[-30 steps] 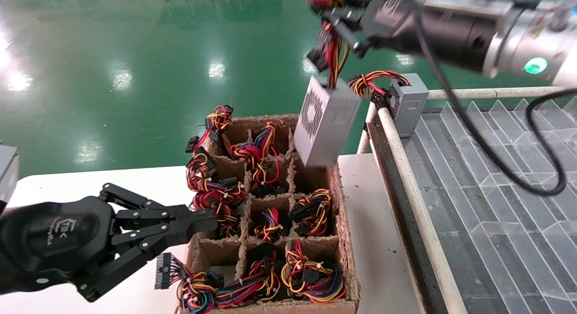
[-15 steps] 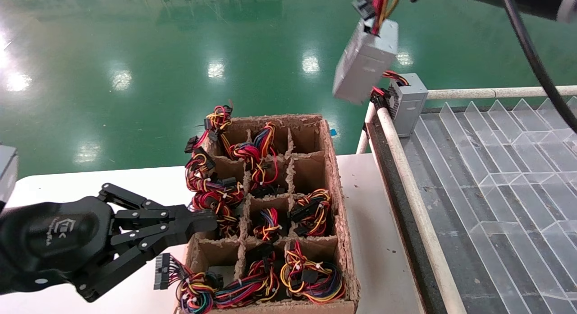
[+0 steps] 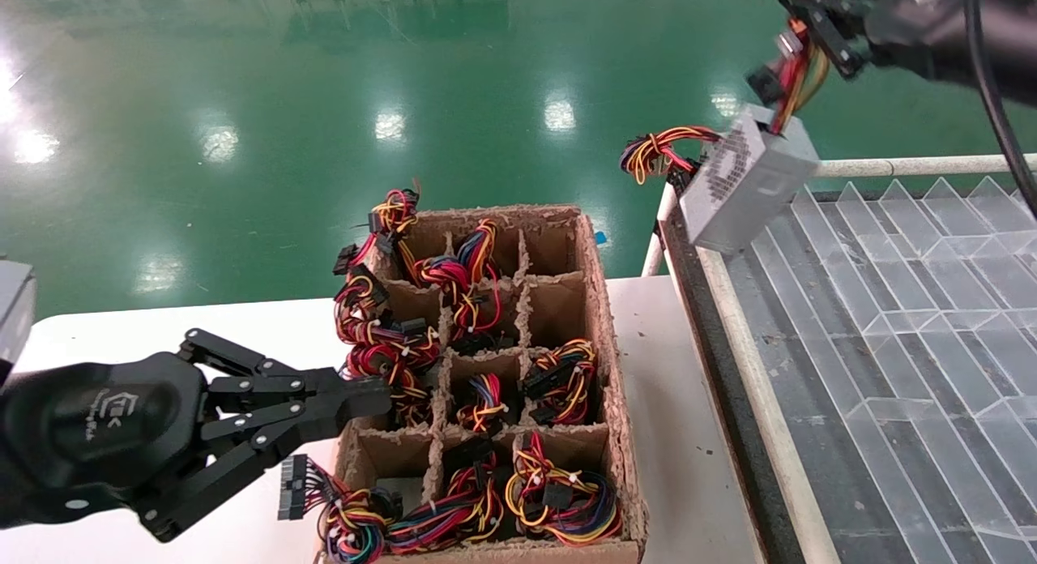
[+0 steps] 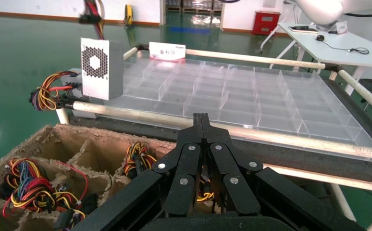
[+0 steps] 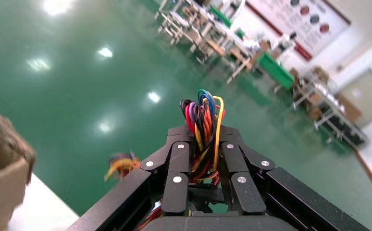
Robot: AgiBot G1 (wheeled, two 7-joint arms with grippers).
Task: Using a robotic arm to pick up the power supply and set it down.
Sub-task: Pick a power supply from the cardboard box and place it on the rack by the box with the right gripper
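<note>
A brown cardboard divider box sits on a white surface, its grid of compartments mostly stuffed with tangled wire bundles in red, yellow, orange, black and some blue and purple. Two far compartments in its right column look empty. A black multi-pin connector hangs over the near left corner of the box. Just beside the surface stands a rack framed by white tubes, holding a clear plastic divider tray with slanted cells. A white label card stands at the tray's far edge. Beyond everything spreads a glossy green floor with lamp reflections. A white desk and a red bin are close together in the background.
</note>
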